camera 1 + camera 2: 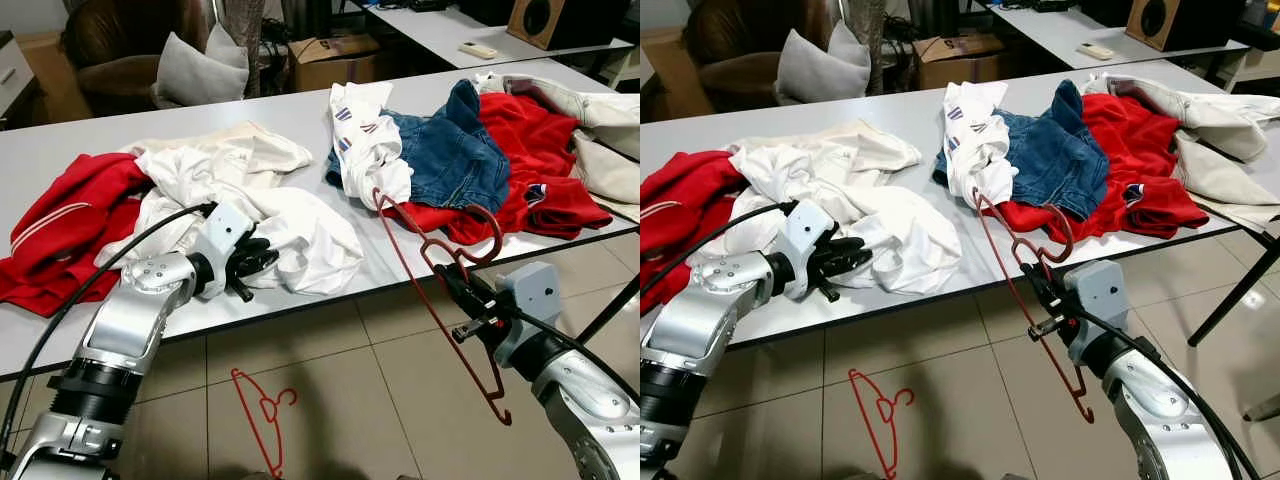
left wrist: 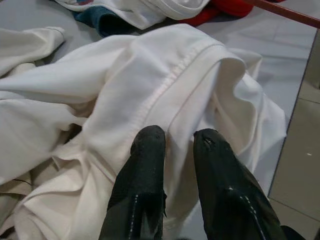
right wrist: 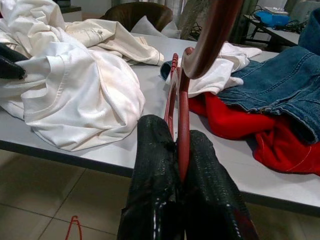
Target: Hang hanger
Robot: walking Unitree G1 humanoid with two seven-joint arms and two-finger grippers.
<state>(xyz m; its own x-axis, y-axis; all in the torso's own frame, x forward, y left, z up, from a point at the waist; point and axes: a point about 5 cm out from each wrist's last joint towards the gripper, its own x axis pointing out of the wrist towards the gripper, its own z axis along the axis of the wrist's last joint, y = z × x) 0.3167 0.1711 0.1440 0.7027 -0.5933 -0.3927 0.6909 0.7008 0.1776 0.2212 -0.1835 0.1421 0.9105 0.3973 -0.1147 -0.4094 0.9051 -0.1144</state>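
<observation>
My right gripper [image 1: 456, 281] is shut on a thin red hanger [image 3: 183, 107], just off the table's front edge. The hanger tilts: its hook [image 1: 497, 233] curls over the red garment on the table, and its lower corner hangs down toward the floor. My left gripper [image 1: 252, 262] is above the table at the near edge of a rumpled white shirt [image 1: 300, 230]. In the left wrist view its two black fingers [image 2: 147, 150] are open over the white shirt [image 2: 165, 80] with a gap between them.
The grey table [image 1: 300, 110] carries piles of clothes: a red garment [image 1: 60, 225] at left, jeans [image 1: 450, 155], another red garment [image 1: 535, 150] and a cream jacket [image 1: 600, 120] at right. A second red hanger [image 1: 262, 420] lies on the tiled floor. A cardboard box [image 1: 330, 60] and cushion [image 1: 195, 70] stand behind.
</observation>
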